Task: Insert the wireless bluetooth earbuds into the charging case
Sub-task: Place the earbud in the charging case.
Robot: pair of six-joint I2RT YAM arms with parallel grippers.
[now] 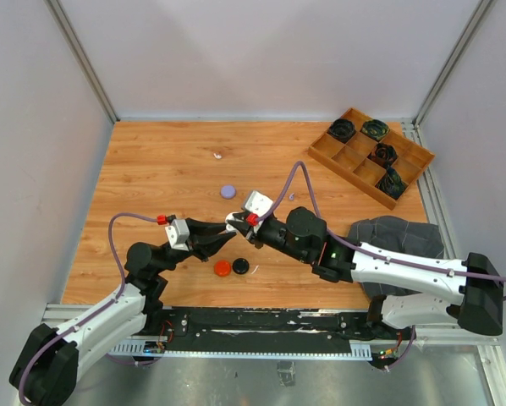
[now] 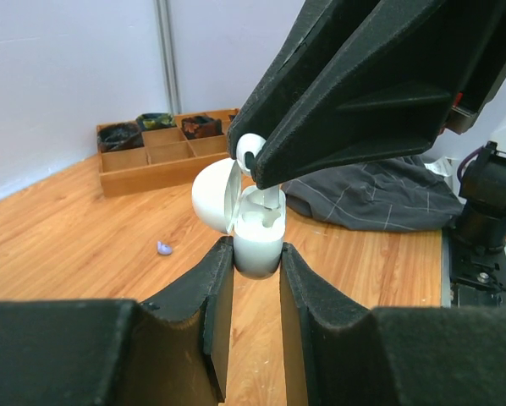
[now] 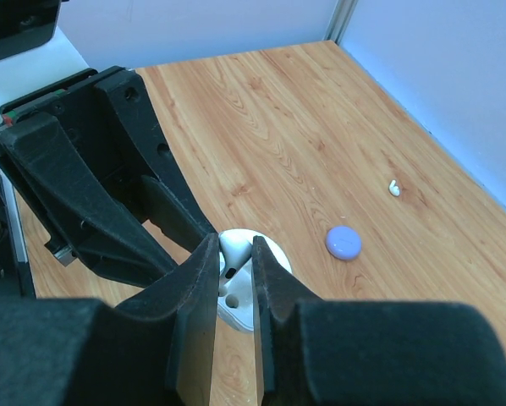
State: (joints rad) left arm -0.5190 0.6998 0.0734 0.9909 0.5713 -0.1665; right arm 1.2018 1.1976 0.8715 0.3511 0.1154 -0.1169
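My left gripper (image 1: 228,234) (image 2: 257,258) is shut on the base of a white charging case (image 2: 258,239), held upright above the table with its lid (image 2: 212,199) hinged open to the left. My right gripper (image 1: 238,221) (image 3: 234,255) is shut on a white earbud (image 3: 239,249), which also shows in the left wrist view (image 2: 250,150). It holds the bud right over the case's open top (image 3: 243,306), stem pointing down toward a socket. Another white earbud (image 1: 217,155) (image 3: 394,188) lies on the far table. A small pale purple bud (image 2: 163,248) lies on the wood beyond the case.
A purple puck (image 1: 228,191) (image 3: 343,242) lies just behind the grippers. A red-orange puck (image 1: 222,268) and a black puck (image 1: 240,266) lie just in front of them. A wooden tray (image 1: 405,165) with black coiled bundles stands at back right. A grey cloth (image 1: 397,233) lies at right.
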